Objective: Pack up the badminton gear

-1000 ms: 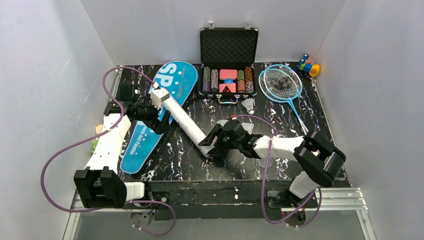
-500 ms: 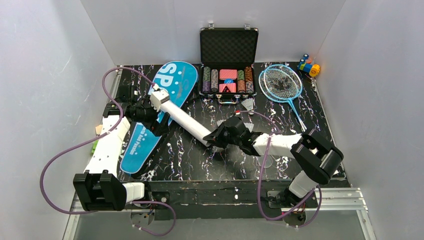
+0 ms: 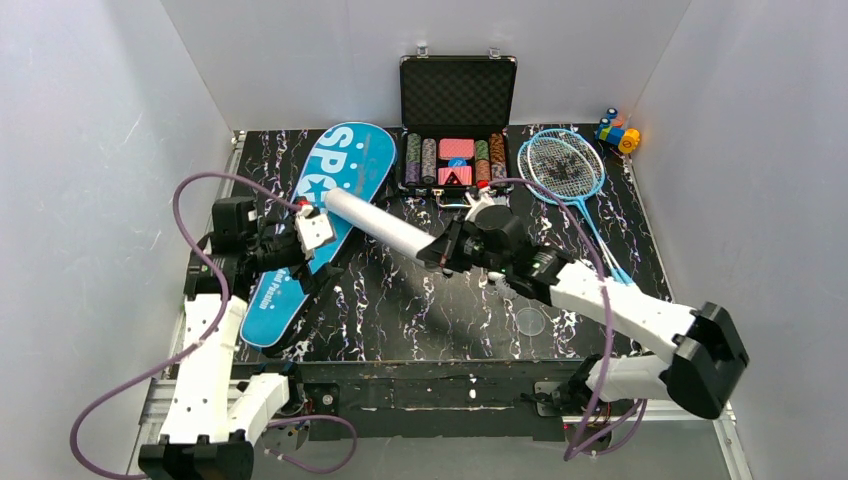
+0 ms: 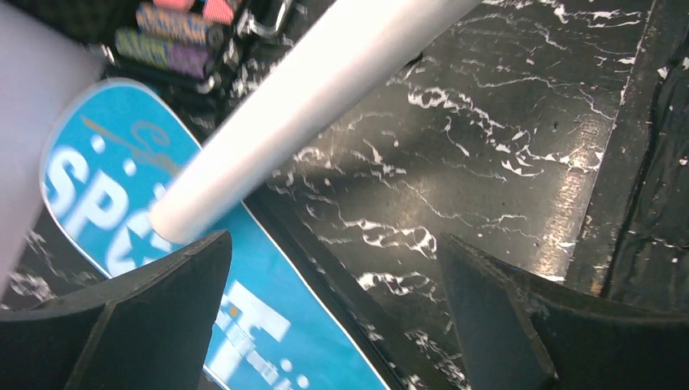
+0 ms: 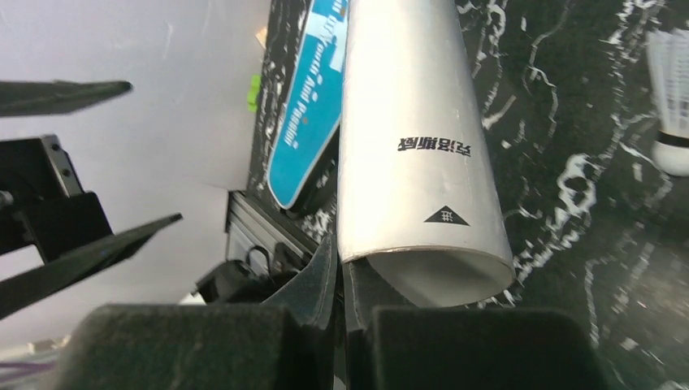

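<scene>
I have the right pincer (image 5: 341,280) closed together on the wall of the long white cylindrical tube (image 3: 385,225), nipping it at the rim of its open end. From that grip the tube slants away toward the left arm, and its far end hangs over the edge of the long blue racket-shaped bag lettered "SPORT" (image 3: 340,165), which lies flat on the black marbled tabletop (image 3: 420,310). My left pincer (image 4: 333,313) stands wide apart with nothing in it; the tube's far end sits close beside one of its fingers (image 4: 162,309), and I see no contact. A small white shuttlecock (image 5: 670,97) stands on the tabletop near the tube's gripped end
</scene>
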Tool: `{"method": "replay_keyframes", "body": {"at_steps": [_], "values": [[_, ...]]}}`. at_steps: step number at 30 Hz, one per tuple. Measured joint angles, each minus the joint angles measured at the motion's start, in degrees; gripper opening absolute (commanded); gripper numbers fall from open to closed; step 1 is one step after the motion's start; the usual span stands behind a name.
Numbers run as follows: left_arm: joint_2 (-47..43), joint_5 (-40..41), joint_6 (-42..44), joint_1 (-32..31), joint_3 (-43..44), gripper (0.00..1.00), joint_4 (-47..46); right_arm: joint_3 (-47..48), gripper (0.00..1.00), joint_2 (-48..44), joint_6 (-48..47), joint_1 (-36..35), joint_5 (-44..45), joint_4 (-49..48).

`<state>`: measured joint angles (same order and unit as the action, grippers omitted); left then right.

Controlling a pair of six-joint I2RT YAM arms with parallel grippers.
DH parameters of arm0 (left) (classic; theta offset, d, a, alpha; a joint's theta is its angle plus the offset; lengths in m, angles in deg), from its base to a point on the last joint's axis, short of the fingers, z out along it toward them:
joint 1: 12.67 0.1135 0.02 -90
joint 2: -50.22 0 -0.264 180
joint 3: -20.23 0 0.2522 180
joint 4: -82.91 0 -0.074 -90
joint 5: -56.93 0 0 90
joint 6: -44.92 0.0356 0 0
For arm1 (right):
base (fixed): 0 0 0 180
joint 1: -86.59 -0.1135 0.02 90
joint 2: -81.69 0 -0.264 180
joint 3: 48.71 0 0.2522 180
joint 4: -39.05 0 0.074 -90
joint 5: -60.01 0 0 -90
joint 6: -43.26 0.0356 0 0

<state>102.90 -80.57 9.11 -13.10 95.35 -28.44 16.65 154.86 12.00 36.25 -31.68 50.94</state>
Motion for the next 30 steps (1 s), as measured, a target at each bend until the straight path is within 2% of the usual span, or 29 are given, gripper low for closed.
{"method": "replay_keyframes", "body": {"at_steps": [4,11,15,18,23,30], "values": [[-2.9,-6.4,5.6,0.0,-1.9,0.98,-1.4,0.9,0.01,-5.0,-6.1,0.1,-1.5,9.2],[0.4,-16.0,14.6,-0.6,-2.1,0.98,-1.0,4.4,0.01,-11.2,-12.7,0.1,-5.2,20.5],[2.3,-15.2,22.1,-5.8,-2.1,0.98,3.0,7.1,0.01,-12.7,-14.1,-0.3,-6.7,24.0],[3.7,-13.8,24.2,-10.2,-2.2,0.98,4.1,8.9,0.01,-12.4,-14.8,-1.7,-7.0,25.9],[6.4,-10.6,23.3,-15.0,-3.7,0.98,0.3,11.5,0.01,-9.9,-15.8,-5.6,-6.4,27.6],[9.7,-7.0,18.2,-16.9,-6.8,0.98,-9.4,13.9,0.01,-9.3,-16.9,-9.3,-3.9,30.1]]}}
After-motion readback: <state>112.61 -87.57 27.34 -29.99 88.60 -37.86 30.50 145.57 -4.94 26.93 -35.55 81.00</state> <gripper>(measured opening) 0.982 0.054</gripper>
